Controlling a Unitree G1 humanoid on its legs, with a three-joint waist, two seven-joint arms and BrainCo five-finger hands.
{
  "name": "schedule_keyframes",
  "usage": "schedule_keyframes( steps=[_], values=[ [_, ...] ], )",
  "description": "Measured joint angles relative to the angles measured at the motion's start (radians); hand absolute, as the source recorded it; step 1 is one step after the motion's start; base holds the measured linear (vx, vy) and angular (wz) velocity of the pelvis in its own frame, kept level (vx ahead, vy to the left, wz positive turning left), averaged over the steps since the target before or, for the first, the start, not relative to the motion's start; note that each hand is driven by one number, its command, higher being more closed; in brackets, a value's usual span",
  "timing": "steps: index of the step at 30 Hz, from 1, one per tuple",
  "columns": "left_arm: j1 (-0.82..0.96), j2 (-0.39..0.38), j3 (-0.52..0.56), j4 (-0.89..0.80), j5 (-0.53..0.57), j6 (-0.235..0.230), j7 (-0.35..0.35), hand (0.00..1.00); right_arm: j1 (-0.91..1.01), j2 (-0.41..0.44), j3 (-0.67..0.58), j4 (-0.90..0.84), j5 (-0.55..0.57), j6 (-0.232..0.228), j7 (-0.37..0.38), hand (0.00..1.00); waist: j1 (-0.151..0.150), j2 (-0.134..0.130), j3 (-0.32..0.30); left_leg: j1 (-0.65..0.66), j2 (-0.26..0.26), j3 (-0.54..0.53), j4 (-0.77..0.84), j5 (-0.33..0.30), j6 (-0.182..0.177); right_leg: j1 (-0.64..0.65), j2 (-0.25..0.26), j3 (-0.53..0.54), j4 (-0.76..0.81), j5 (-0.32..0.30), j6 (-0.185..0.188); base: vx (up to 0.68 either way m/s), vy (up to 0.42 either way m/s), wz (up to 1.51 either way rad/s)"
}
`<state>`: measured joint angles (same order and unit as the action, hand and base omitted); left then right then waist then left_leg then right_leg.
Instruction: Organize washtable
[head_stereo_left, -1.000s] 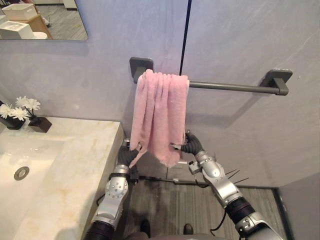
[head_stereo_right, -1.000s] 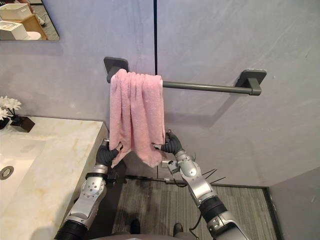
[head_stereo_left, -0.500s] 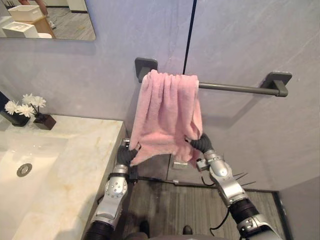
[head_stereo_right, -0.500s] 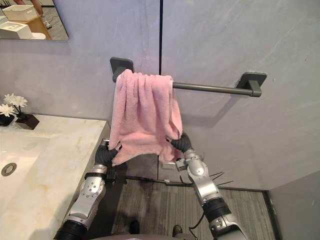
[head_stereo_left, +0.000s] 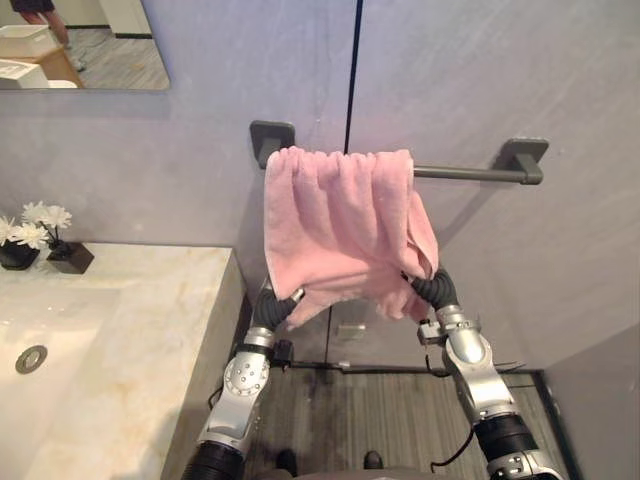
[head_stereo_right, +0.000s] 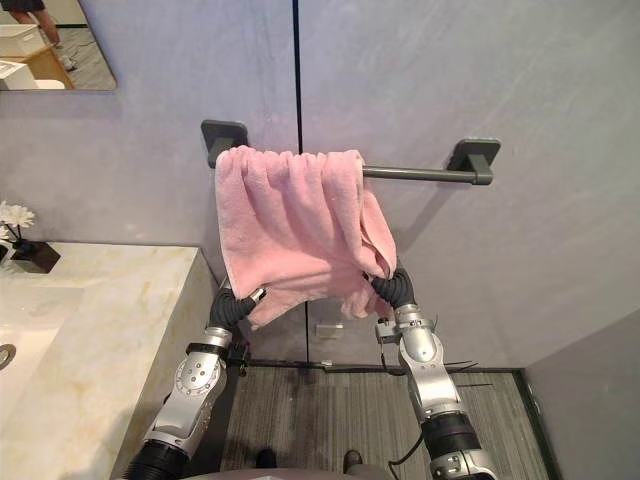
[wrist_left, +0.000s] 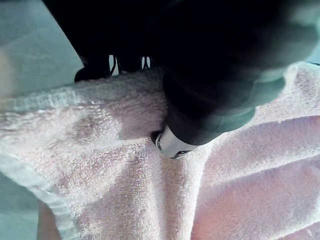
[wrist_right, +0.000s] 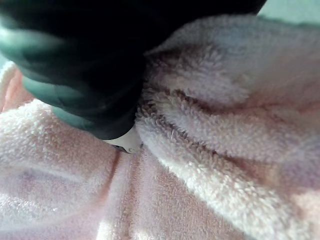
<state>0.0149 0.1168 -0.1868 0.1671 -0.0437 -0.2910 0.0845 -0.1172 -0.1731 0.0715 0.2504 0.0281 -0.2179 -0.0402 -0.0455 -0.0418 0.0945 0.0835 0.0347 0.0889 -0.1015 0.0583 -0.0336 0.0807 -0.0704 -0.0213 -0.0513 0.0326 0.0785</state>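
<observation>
Grey wall (head_stereo_left: 520, 70), pink towel (head_stereo_left: 340, 220) over rail (head_stereo_left: 470, 173).
Pinches hem with left hand (head_stereo_left: 272, 308); right hand (head_stereo_left: 435, 290) buried in folds, hold unreadable. Risks dragging towel off through uneven tugging.

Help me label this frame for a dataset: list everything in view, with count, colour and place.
pink terry towel: one, pink, draped over the wall bar, its lower edge pulled wide
dark grey metal towel bar: one, dark grey, fixed to the wall
marble countertop: one, cream with veins, left of the towel
sink basin: one, white, set in the countertop
round drain: one, silver, in the basin
white flowers in dark pots: two pots, back of the countertop
wall mirror: one, upper left
striped floor: grey, below the towel
left hand: one, pinching the towel's lower left corner
right hand: one, gripping the lower right corner
</observation>
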Motion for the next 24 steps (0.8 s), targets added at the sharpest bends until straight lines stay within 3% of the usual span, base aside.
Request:
schedule_keyframes(
  steps=[7,15,24],
  values=[
    [0.000,-0.004,-0.009,0.000,-0.039,0.000,-0.019,1.00,-0.005,0.012,-0.021,0.032,0.002,-0.009,0.000,1.00,-0.003,0.012,0.004,0.000,-0.002,0.001,0.005,0.001,0.001,0.000,0.003,0.000,0.000,0.003,-0.007,0.00,0.000,0.00],
    [-0.019,-0.019,-0.009,0.013,-0.070,0.003,-0.019,1.00,-0.038,0.015,-0.023,0.093,0.042,-0.013,0.000,1.00,-0.028,0.052,0.008,0.001,0.000,0.005,0.006,0.003,0.004,0.000,0.006,0.002,0.000,0.003,-0.007,0.00,0.000,0.00],
    [-0.035,-0.019,-0.009,0.037,-0.082,0.004,-0.021,1.00,-0.055,0.053,-0.054,0.128,0.077,-0.013,-0.001,1.00,-0.047,0.059,0.009,0.001,-0.001,0.001,0.000,-0.001,-0.001,0.002,0.006,-0.001,0.001,0.002,-0.009,-0.02,-0.007,0.00]
  ],
)
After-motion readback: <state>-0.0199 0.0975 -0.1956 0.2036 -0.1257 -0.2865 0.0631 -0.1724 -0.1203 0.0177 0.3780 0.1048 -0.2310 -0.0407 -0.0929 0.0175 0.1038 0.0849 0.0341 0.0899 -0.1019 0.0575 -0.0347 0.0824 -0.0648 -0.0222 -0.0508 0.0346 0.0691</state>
